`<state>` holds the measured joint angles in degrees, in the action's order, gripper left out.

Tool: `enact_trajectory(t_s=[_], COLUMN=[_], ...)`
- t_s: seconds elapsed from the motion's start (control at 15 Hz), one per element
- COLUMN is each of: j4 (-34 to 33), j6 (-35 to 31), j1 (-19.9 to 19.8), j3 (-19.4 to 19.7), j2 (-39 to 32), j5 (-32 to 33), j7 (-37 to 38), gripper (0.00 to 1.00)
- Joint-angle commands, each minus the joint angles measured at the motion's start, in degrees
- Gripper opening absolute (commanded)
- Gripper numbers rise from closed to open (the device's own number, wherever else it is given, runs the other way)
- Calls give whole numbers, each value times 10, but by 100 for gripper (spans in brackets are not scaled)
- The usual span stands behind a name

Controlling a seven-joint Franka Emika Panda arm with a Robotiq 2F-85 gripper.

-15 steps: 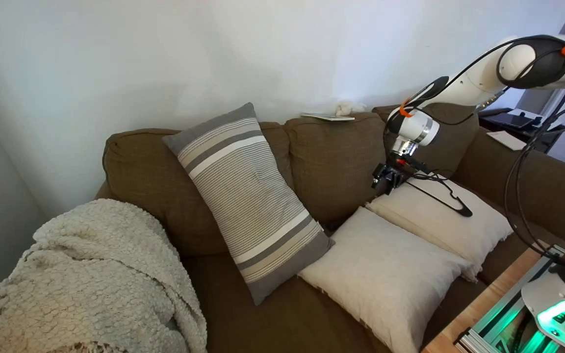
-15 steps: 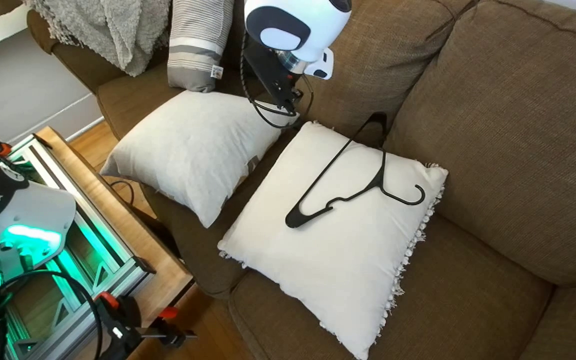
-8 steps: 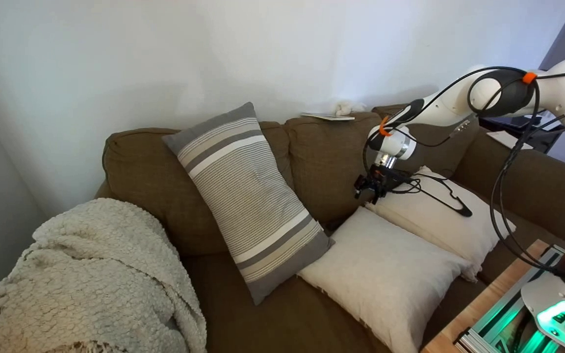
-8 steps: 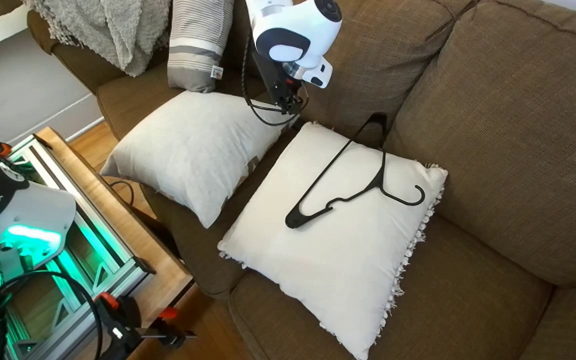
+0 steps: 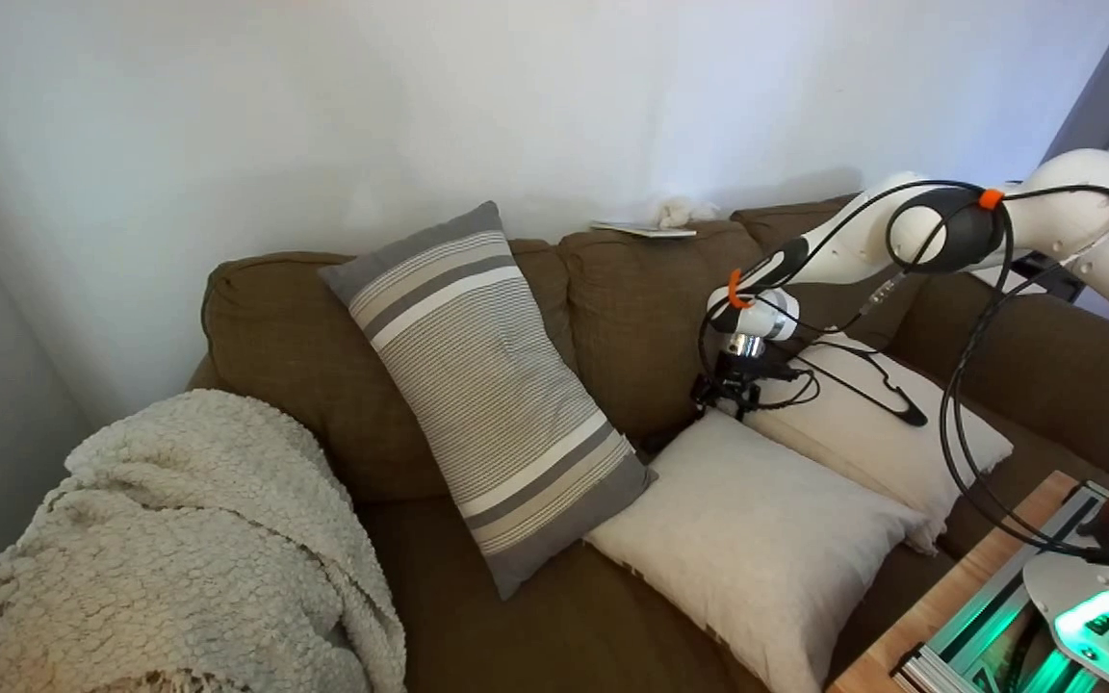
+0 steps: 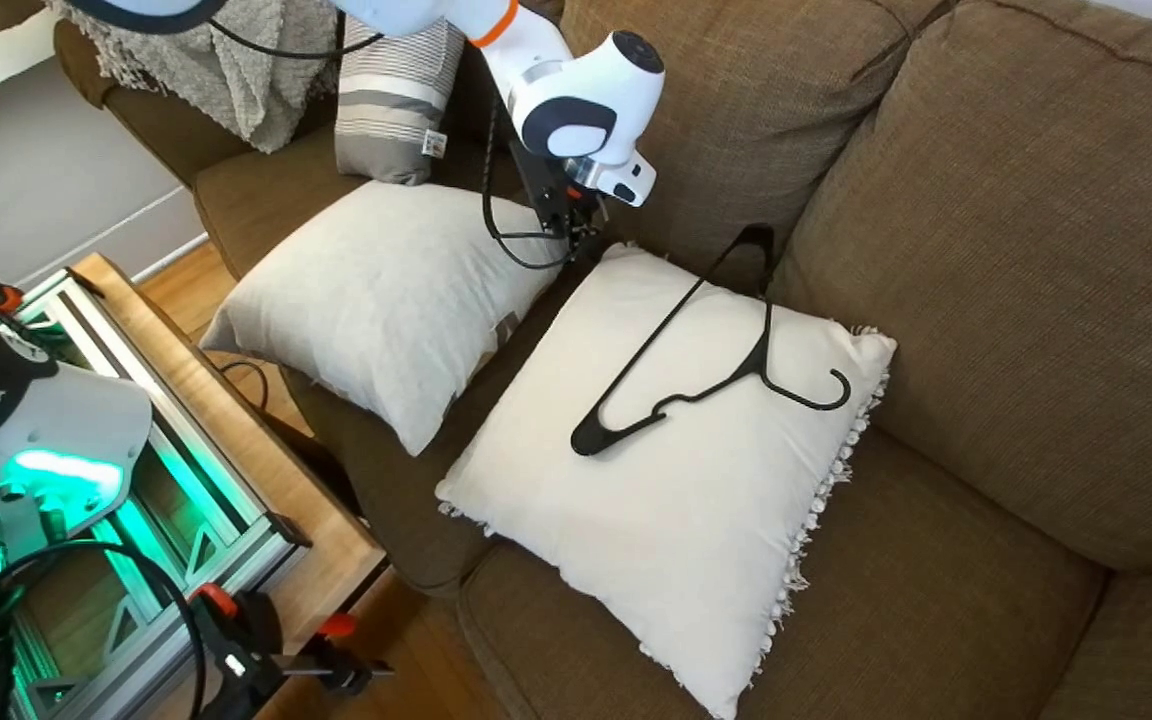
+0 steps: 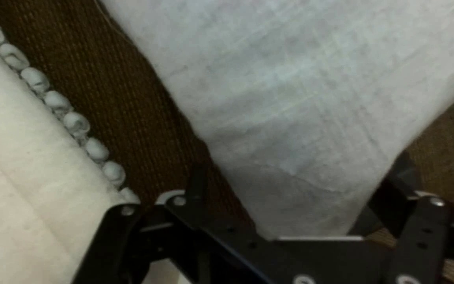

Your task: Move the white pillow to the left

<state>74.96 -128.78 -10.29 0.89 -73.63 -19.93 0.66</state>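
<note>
On the brown sofa (image 6: 976,330), the plain cream-white pillow (image 5: 757,525) lies beside the fringed pillow (image 6: 676,490). The gripper (image 7: 296,185) stands with jaws wide apart around the plain one's rear corner, gripping nothing. Positioning appears nearly complete; grasp, leftward transfer, release remain.

Sofa (image 6: 996,300), brown fabric. On seat (image 5: 535,635): white pillow (image 5: 747,529), plain upper face; fringed pillow (image 6: 636,520), cream, just beside it. Against backrest (image 5: 275,337): striped pillow (image 5: 487,385), tilted, lower end on seat. Over armrest (image 6: 158,122): blanket (image 5: 208,539), off-white. Atop backrest: flat item (image 5: 643,230), pale; small white item (image 5: 682,212), indistinct.
</note>
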Motion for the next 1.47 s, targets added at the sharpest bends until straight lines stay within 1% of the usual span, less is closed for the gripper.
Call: enact_trajectory(t_s=[0.0, 0.07, 0.13, 0.2, 0.4, 0.67, 0.73, 0.8, 0.93, 1.0, 1.07, 1.2, 1.4], j4=[-65, -74, -83, -92, -112, -117, -110, -105, -81, -64, -45, 18, 90], j6=[25, 37, 53, 68, 108, 152, 163, 178, 187, 182, 176, 153, 140], j1=[-5, -7, -11, -15, -24, -38, -39, -48, -69, -82, -100, -138, -173], j3=[4, -1, -10, -18, -32, -36, -33, -40, -51, -55, -62, -74, -88], j2=[-47, -53, -57, -60, -61, -54, -48, -41, -20, -5, 11, 61, 122], j5=[29, 33, 34, 33, 27, 23, 14, 11, 3, -3, -12, -35, -53], j7=[28, 21, 8, -1, -21, -43, -58, -81, -132, -156, -184, -250, -347], gripper=[97, 73, 73, 71, 44, 16, 10, 2, 0, 3, 2, 3, 3])
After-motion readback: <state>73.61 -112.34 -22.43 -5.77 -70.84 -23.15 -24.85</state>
